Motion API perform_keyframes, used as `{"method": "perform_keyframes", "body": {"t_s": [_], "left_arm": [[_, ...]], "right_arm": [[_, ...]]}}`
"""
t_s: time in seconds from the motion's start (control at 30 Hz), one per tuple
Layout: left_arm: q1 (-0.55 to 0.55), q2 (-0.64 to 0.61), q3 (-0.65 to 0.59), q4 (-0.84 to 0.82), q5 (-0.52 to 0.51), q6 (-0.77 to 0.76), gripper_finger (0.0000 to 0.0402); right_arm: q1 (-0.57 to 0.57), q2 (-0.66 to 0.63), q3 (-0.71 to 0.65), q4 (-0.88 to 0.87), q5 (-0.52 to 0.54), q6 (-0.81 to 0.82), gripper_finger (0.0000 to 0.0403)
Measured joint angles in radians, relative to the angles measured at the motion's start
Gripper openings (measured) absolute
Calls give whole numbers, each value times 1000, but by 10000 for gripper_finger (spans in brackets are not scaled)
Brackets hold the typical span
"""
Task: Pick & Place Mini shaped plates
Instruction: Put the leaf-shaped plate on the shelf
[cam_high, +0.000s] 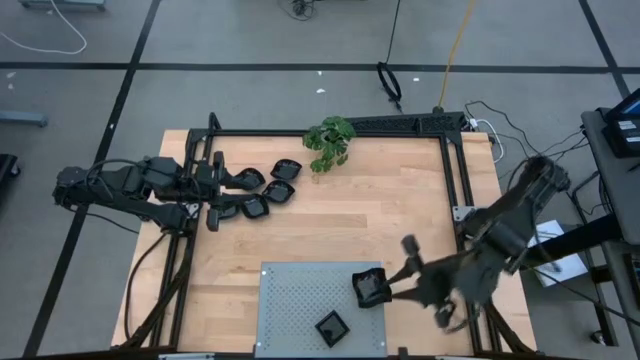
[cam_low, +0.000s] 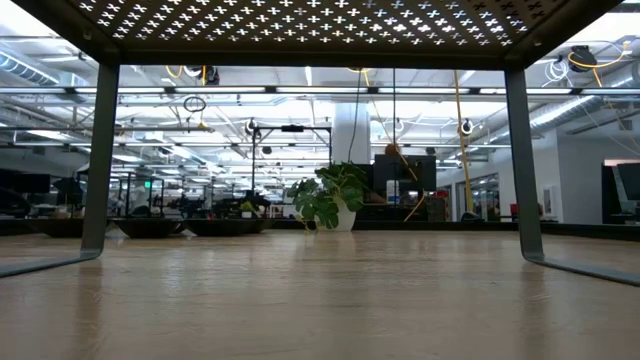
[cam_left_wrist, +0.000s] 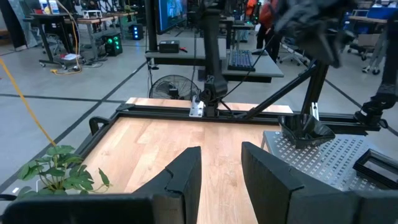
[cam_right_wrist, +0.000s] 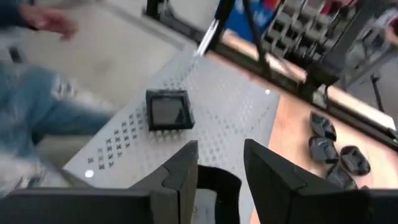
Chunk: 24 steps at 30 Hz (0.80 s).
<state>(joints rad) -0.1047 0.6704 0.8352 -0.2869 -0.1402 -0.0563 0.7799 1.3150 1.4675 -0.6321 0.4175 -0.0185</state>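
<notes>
Two mini shaped plates lie flat on the grey perforated panel (cam_high: 300, 300) at the table's near edge: a square one (cam_high: 331, 326) and one (cam_high: 370, 287) at the panel's right side. My right gripper (cam_high: 398, 278) hovers open just right of and above that second plate, which shows below its fingers (cam_right_wrist: 217, 182). Several more black plates (cam_high: 262, 188) lie in a cluster on the wood at the far left. My left gripper (cam_left_wrist: 221, 171) is open beside that cluster, raised and pointing level across the table, with nothing between its fingers.
A small green plant (cam_high: 330, 140) stands at the table's far edge. A black frame (cam_high: 455, 170) runs along the table's far and right sides. Bare wood (cam_high: 380, 210) lies between cluster and panel. In the right wrist view, a person in jeans (cam_right_wrist: 37, 118) stands beyond the near edge.
</notes>
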Motion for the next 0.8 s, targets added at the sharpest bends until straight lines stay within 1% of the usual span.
{"method": "perform_keyframes", "body": {"t_s": [0.07,0.13,0.2,0.33,0.37,0.43,0.53,0.63,0.8], "left_arm": [[0,0,0,0,0,0,120],[0,0,0,0,0,0,120],[0,0,0,0,0,0,120],[0,0,0,0,0,0,120],[0,0,0,0,0,0,120],[0,0,0,0,0,0,120],[0,0,0,0,0,0,120],[0,0,0,0,0,0,120],[0,0,0,9,0,0,120]], "right_arm": [[0,-103,-137,124,7,-5,118],[-2,-205,-282,239,62,-21,118],[-2,-300,-418,327,150,-40,118],[-2,-495,-650,417,399,-47,118],[-3,-543,-706,444,445,-49,118],[-3,-626,-815,533,501,-64,118],[-6,-719,-958,741,551,-181,118],[-23,-792,-1079,947,579,-309,118],[-75,-867,-1276,1276,578,-412,118]]}}
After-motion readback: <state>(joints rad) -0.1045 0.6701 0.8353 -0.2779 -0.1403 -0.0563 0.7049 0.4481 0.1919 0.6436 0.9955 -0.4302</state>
